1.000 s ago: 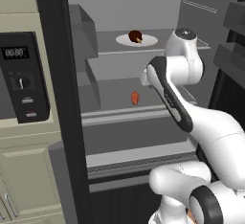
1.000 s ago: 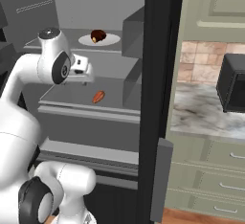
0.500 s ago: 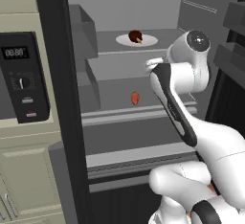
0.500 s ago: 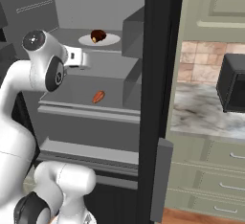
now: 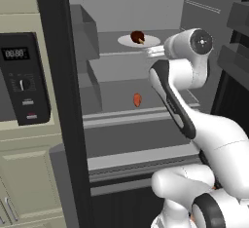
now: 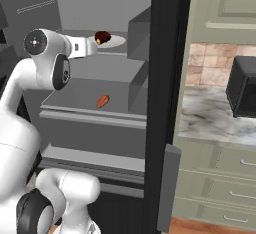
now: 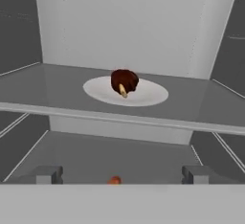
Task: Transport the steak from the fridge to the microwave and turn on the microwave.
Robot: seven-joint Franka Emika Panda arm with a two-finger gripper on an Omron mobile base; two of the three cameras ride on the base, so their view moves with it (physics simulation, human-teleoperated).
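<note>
The hand [image 7: 122,174] is aimed level into the open fridge [image 5: 73,124], its two fingertips [image 7: 48,174] standing wide apart at the bottom of the hand view with nothing between them. Judgement: this spread and heading suit an approach to the steak [image 7: 124,82], which lies at centre frame, well apart from the tips.

The steak sits on a white plate [image 7: 153,93] on the upper shelf [image 7: 57,96], touching the plate and slightly left of its middle. In the left base view it appears at upper centre, just beyond the arm's wrist.

One shelf lower, a small orange-red item [image 5: 137,100] lies alone, near centre of that view; it is not the target.

The microwave [image 5: 22,83] control panel shows at left of the left base view, outside the fridge frame.

Grasp not yet made.
</note>
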